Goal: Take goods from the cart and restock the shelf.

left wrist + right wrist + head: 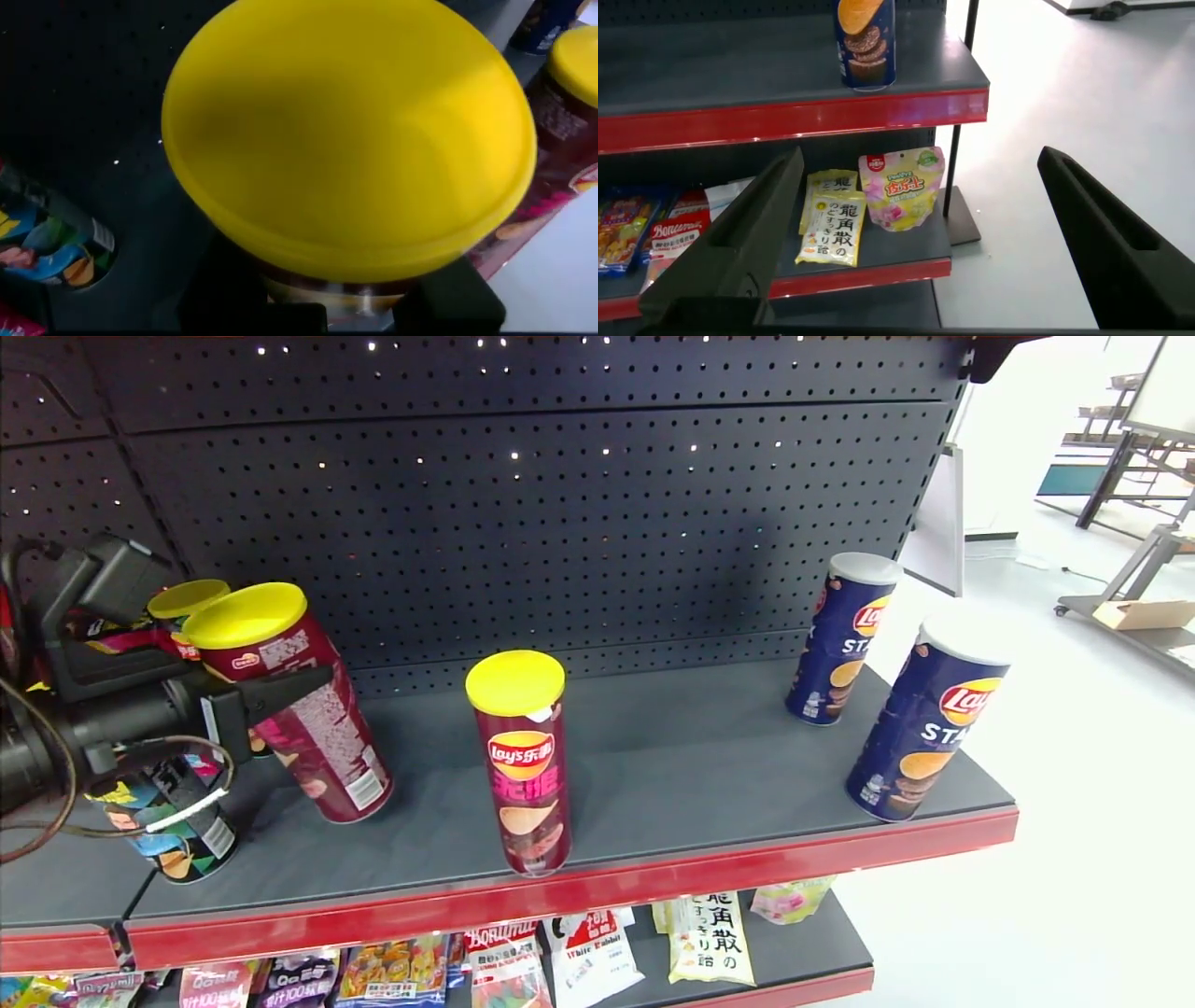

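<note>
restock partway: left gripper (285,695) clenched on a tilted maroon can (327,747) over the shelf (672,756) left end, not yet stood upright. second maroon can (523,775) at front edge, blue cans (840,639) right end, placed. right gripper (923,161) released, empty.

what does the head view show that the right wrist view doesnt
Head view only: the left hand clamped on a tilted maroon cardboard tube with a yellow lid, an upright maroon tube and the rear dark blue tube. Right wrist view only: the open right hand. Both: the front dark blue tube with a grey lid and the flat yellow packet on the lower shelf.
</note>
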